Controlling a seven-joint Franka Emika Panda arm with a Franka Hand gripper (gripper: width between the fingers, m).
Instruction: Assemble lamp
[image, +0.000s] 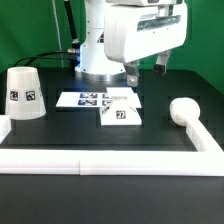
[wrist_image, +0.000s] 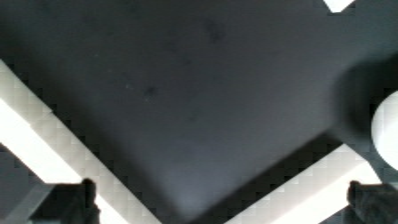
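The white cone shade (image: 25, 93) stands at the exterior view's left, with a tag on its side. The small square base block (image: 121, 113) lies mid-table, tag facing front, just in front of the marker board (image: 88, 99). The round-ended bulb (image: 183, 111) lies at the exterior view's right. It also shows at the edge of the wrist view (wrist_image: 384, 125). My gripper (image: 138, 73) hangs above the table to the right of the base block. In the wrist view the gripper (wrist_image: 217, 208) is open and empty, its dark fingers (wrist_image: 64, 205) wide apart over dark table.
A white rail (image: 100, 156) runs along the table's front and turns back at both ends. Two of its bands (wrist_image: 54, 130) meet in a V in the wrist view. The arm's white body (image: 130, 30) fills the back centre. Cables hang at the back.
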